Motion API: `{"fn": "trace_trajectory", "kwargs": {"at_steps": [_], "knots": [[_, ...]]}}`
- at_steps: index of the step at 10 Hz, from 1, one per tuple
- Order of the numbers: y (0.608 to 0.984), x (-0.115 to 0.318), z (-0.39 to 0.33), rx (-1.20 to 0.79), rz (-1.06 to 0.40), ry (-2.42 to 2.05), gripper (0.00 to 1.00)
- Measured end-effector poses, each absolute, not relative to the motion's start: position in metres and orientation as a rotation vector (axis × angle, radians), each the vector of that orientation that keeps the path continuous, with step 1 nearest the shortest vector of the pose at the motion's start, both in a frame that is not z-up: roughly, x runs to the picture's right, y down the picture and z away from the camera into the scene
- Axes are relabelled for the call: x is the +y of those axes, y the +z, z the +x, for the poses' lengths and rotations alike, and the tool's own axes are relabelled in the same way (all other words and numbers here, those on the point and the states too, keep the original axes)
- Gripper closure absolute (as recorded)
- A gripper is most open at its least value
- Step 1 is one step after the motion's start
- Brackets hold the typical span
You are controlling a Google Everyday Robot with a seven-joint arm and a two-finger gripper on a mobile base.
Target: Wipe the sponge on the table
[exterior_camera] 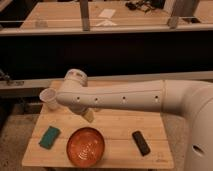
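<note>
Arm (pixel 125 97) stretching across desk (pixel 120 125) behind plate (pixel 85 147), blocking rear approach. Pincer (pixel 89 116), jaws apart, hanging just behind plate. Sponge (pixel 49 137) lying left of plate, bare wood showing between. Cup (pixel 49 98) standing behind-left of plate; black block (pixel 141 143) lying right of plate, apart.

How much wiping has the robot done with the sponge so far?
Done: nothing yet. The sponge lies untouched near the left front corner of the table. In hand: the gripper hangs open and empty under the arm, over the table just behind the orange plate. Left: reach the sponge, grab it, and wipe the table.
</note>
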State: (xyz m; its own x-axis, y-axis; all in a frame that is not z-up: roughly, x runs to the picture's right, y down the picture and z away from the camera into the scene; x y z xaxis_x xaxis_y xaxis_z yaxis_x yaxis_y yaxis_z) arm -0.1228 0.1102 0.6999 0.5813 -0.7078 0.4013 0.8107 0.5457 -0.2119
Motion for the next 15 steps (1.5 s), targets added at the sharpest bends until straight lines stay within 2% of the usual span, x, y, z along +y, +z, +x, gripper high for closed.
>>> {"fn": "trace_trajectory", "kwargs": {"at_steps": [9, 15], "knots": [[0.721, 0.127, -0.201, -0.358, -0.381, -1.078, 0.2], [0.735, 0.14, -0.225, -0.394, -0.374, -1.163, 0.2]]}}
